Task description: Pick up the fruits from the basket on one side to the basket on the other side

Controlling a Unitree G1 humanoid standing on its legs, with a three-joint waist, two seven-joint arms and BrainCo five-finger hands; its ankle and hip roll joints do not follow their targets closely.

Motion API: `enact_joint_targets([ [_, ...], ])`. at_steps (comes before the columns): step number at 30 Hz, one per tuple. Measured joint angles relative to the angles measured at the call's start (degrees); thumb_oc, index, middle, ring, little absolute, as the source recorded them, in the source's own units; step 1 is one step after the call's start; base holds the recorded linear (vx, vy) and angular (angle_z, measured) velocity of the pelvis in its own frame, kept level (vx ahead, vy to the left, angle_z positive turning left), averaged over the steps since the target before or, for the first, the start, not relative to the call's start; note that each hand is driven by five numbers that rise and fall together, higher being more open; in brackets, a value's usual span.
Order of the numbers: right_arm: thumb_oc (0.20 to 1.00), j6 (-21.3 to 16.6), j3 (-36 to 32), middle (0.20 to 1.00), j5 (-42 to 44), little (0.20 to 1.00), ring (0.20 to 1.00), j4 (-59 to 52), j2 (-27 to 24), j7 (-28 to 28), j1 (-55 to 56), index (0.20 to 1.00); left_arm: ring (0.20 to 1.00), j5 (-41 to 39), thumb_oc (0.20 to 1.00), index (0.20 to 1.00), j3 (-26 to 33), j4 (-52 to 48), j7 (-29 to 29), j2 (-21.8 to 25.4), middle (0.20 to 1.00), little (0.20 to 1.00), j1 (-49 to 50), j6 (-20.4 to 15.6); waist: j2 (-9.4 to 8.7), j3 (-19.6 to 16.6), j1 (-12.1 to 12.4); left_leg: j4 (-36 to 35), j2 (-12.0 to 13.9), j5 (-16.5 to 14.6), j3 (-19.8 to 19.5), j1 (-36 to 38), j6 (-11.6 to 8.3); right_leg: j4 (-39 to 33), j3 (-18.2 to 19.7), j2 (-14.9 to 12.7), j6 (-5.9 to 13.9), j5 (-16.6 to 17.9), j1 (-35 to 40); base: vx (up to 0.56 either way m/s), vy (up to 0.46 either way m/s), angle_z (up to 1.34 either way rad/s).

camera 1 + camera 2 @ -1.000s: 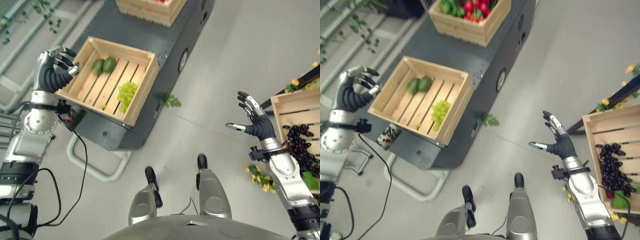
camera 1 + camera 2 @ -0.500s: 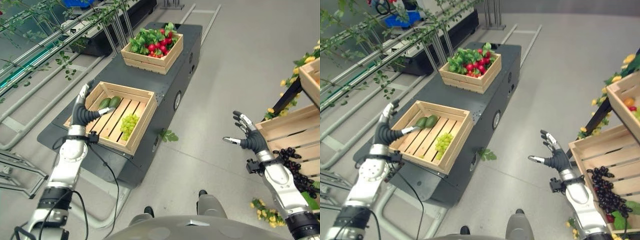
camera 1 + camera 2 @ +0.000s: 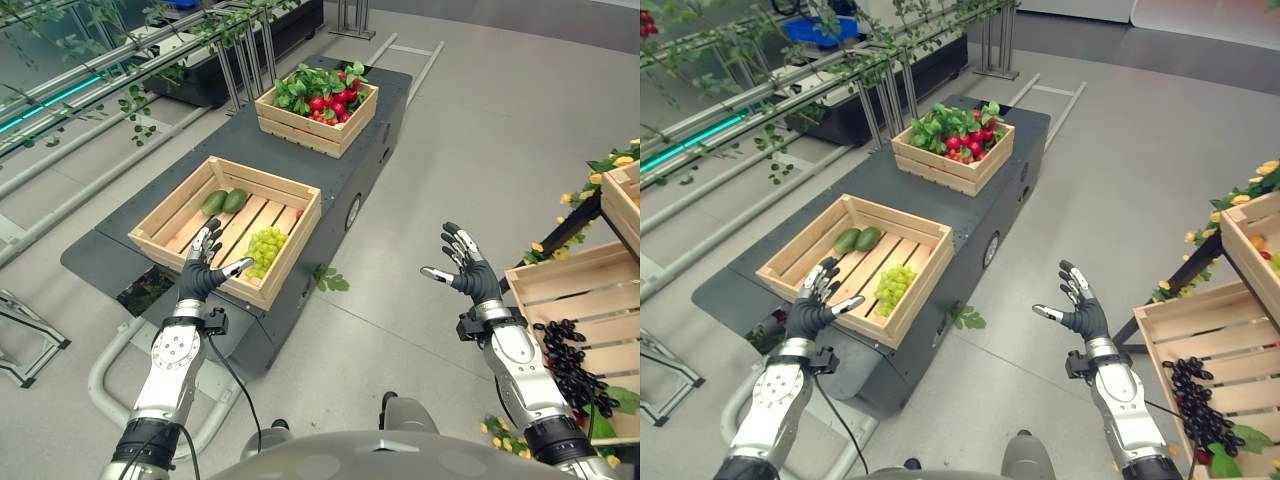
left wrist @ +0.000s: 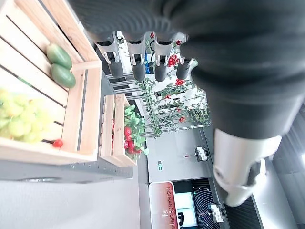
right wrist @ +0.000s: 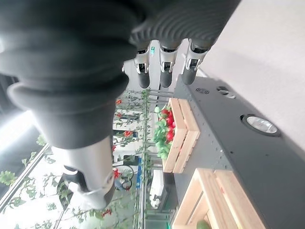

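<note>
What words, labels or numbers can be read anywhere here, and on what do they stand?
White lettering on the red-and-white panel, far in the background: 'INSURANCE SE…', the rest too small to read reliably.
Wooden crate, dark cart: no readable print.

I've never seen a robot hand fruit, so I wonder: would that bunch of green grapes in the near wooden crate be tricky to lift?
Probably somewhat. The green grapes look like a loose cluster of small round berries, so the bunch would likely sag and a few might drop off. They seem soft, so a hard squeeze could crush them. The open left hand sits by the crate, nothing held.
</note>
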Motion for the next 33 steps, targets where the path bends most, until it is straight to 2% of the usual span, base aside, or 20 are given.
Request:
enact_joint_targets([
  [1, 1.0, 0.0, -0.2, 1.0, 0.0, 1.0, 1.0, 0.1, 0.1, -0.1, 0.1, 1.0, 1.0, 0.0, 1.0, 1.0, -0.1, -0.1, 0.2, 0.0, 1.0, 1.0, 0.0, 0.0, -0.29, -0.1, -0.3, -0.5, 0.0, 0.1, -0.8, -0.1, -0.03, -1.2, -1.1, 0.1, -0.2, -0.2, 0.5, 0.34, -0.153, 0.16],
  [2, 1.0, -0.1, -0.3, 1.0, 0.2, 1.0, 1.0, 0.0, -0.4, -0.3, 0.0, 1.0, 1.0, 0.0, 1.0, 1.0, -0.1, -0.1, 0.4, -0.1, 1.0, 1.0, -0.3, -0.2, -0.36, 0.3, -1.6, 2.3, -0.1, -0.4, -0.8, -1.3, 0.53, -1.6, -1.5, 0.1, -0.44, 0.2, 0.1, 0.35, -0.16, 0.23],
  [4, 1.0, 0.0, 0.0, 1.0, 0.2, 1.0, 1.0, 0.1, -1.4, -1.2, -0.4, 1.0, 1.0, 0.1, 1.0, 1.0, -0.4, 0.3, 0.9, -0.5, 1.0, 1.0, -0.5, -0.2, 1.34, 1.2, -2.2, 2.6, 0.6, -0.7, -1.8, -2.8, -0.17, -2.6, -1.1, 0.6, 0.13, 1.4, 0.3, 0.3, -0.154, 0.17],
  [6, 1.0, 0.0, 0.2, 1.0, 0.2, 1.0, 1.0, 0.1, -1.8, -1.8, -1.2, 1.0, 1.0, 0.1, 1.0, 1.0, -0.5, 0.3, 1.6, -0.6, 1.0, 1.0, -0.7, -0.5, 1.99, 1.6, -3.7, 0.3, 0.3, 0.9, -2.5, -1.9, 0.04, -3.4, -1.2, 0.7, -0.66, 2.2, 0.3, 0.2, -0.117, 0.2],
  [9, 1.0, 0.0, 0.3, 1.0, 0.1, 1.0, 1.0, 0.1, -2.4, -2.5, -2.4, 1.0, 1.0, 0.1, 1.0, 1.0, -1.6, 0.3, 2.4, -1.1, 1.0, 1.0, -0.8, -0.5, 3.63, 1.8, -4.1, -1.7, 0.5, 1.8, -2.5, -1.0, -0.24, -3.7, -1.4, 1.1, -1.77, 2.2, 0.5, 0.16, -0.108, 0.05],
  [12, 1.0, -0.1, 0.9, 1.0, 0.1, 1.0, 1.0, 0.0, -4.0, -2.9, -4.0, 1.0, 1.0, 0.1, 1.0, 1.0, -2.7, 0.4, 2.8, -1.8, 1.0, 1.0, -1.7, -0.6, 5.28, 1.9, -5.1, -1.6, 0.5, 1.7, -4.1, -1.3, -0.61, -1.7, -1.9, 1.0, -3.18, 0.3, 0.2, 0.28, -0.241, 0.19],
  [13, 1.0, -0.2, 0.9, 1.0, 0.1, 1.0, 1.0, 0.0, -4.3, -3.0, -4.0, 1.0, 1.0, 0.1, 1.0, 1.0, -2.9, 0.5, 3.0, -2.0, 1.0, 1.0, -2.0, -0.7, 6.02, 1.7, -5.3, -1.4, 1.0, 1.5, -4.5, -1.8, -0.88, -0.8, -2.8, 1.5, -3.01, -0.7, 0.0, 0.13, -0.14, 0.31],
  [15, 1.0, -0.2, 0.9, 1.0, 0.0, 1.0, 1.0, 0.0, -4.4, -3.0, -4.3, 1.0, 1.0, 0.1, 1.0, 1.0, -2.9, 0.5, 3.2, -1.6, 1.0, 1.0, -2.7, -0.7, 6.47, 1.8, -5.1, 0.6, 1.8, 1.2, -5.6, -3.0, -1.75, 0.6, -3.2, 1.6, -4.4, -2.2, -0.3, 0.14, -0.205, 0.29],
  [17, 1.0, -0.3, 0.9, 1.0, 0.0, 1.0, 1.0, 0.4, -4.6, -2.9, -5.2, 1.0, 1.0, 0.1, 1.0, 1.0, -2.9, 0.7, 3.3, -1.0, 1.0, 1.0, -3.6, -0.7, 6.11, 1.9, -4.5, 6.2, 2.0, 1.0, -5.7, -5.8, -3.09, 3.4, -4.5, 2.7, -5.36, -5.3, -1.0, 0.22, -0.307, 0.32],
  [18, 1.0, -0.3, 0.9, 1.0, 0.0, 1.0, 1.0, 0.4, -4.6, -2.9, -5.3, 1.0, 1.0, 0.1, 1.0, 1.0, -2.9, 0.7, 3.3, -0.8, 1.0, 1.0, -3.9, -0.7, 5.36, 2.0, -4.5, 8.9, 1.6, 1.0, -5.6, -7.2, -3.47, 3.8, -4.0, 1.9, -6.22, -5.6, -1.2, 0.19, -0.251, 0.21],
  [19, 1.0, -0.5, 0.7, 1.0, 0.0, 1.0, 1.0, 0.4, -4.7, -2.9, -5.7, 1.0, 1.0, 0.1, 1.0, 1.0, -2.9, 0.8, 3.3, -0.9, 1.0, 1.0, -3.7, -0.8, 4.75, 1.9, -3.2, 12.2, 1.5, 3.2, -5.2, -8.7, -5.22, 3.8, -4.2, 2.3, -7.1, -6.2, -0.8, 0.19, -0.219, -0.06],
  [20, 1.0, -0.8, 0.6, 1.0, 0.0, 1.0, 1.0, 0.4, -5.0, -2.9, -6.1, 1.0, 1.0, 0.1, 1.0, 1.0, -3.0, 1.4, 3.3, -1.2, 1.0, 1.0, -3.8, -1.0, 4.19, 2.0, -1.9, 15.5, 1.2, 5.5, -5.3, -10.0, -5.56, 3.7, -3.8, 2.4, -7.68, -5.9, -0.2, 0.27, -0.187, -0.04],
  [22, 1.0, -0.9, 0.6, 1.0, -0.1, 1.0, 1.0, 0.4, -6.4, -3.2, -6.2, 1.0, 1.0, 0.1, 1.0, 1.0, -4.4, 2.9, 3.3, -1.6, 1.0, 1.0, -4.1, -1.2, 3.71, 2.3, -1.2, 22.3, 0.9, 6.9, -5.2, -13.1, -4.59, 1.4, -3.7, 2.2, -9.45, -5.8, 2.0, 0.27, -0.084, 0.03],
  [25, 1.0, -1.1, -0.3, 1.0, -0.1, 1.0, 1.0, 0.4, -6.6, -3.8, -6.3, 1.0, 1.0, 0.2, 1.0, 1.0, -4.8, 2.7, 3.3, -1.7, 1.0, 1.0, -3.9, -1.7, 4.17, 2.2, -0.1, 25.2, -2.3, 4.5, -3.7, -15.4, -4.15, -1.1, -2.6, 3.5, -11.36, -4.6, 3.0, 0.27, 0.035, -0.21],
  [27, 1.0, -1.1, -0.2, 1.0, -0.2, 1.0, 1.0, 0.6, -6.5, -3.9, -5.8, 1.0, 1.0, 0.2, 1.0, 1.0, -4.9, 3.0, 3.3, -2.0, 1.0, 1.0, -3.9, -1.7, 3.92, 2.4, 0.2, 17.3, -4.1, 3.1, -3.6, -14.7, -2.18, -4.5, -0.3, 5.2, -11.71, -3.0, 4.1, 0.29, 0.096, -0.2],
  [30, 1.0, -1.1, -0.2, 1.0, -0.7, 1.0, 1.0, 0.8, -6.6, -4.0, -5.8, 1.0, 1.0, 0.4, 1.0, 1.0, -4.9, 4.3, 3.3, -2.3, 1.0, 1.0, -4.2, -1.7, 4.72, 3.2, 0.4, 2.5, -2.2, 4.4, -3.4, -14.8, -1.15, -12.6, 1.2, 7.6, -11.79, 1.2, 8.3, 0.24, 0.085, -0.25],
  [33, 1.0, -1.1, -0.2, 1.0, -1.3, 1.0, 1.0, 1.2, -6.6, -4.3, -5.7, 1.0, 1.0, 1.4, 1.0, 1.0, -4.9, 4.9, 3.7, -2.7, 1.0, 1.0, -4.3, -1.7, 6.01, 4.3, 1.5, 0.5, 0.1, 5.9, -3.5, -16.9, -0.94, -17.2, 2.8, 9.2, -11.62, 2.5, 11.5, 0.25, 0.083, -0.41],
])
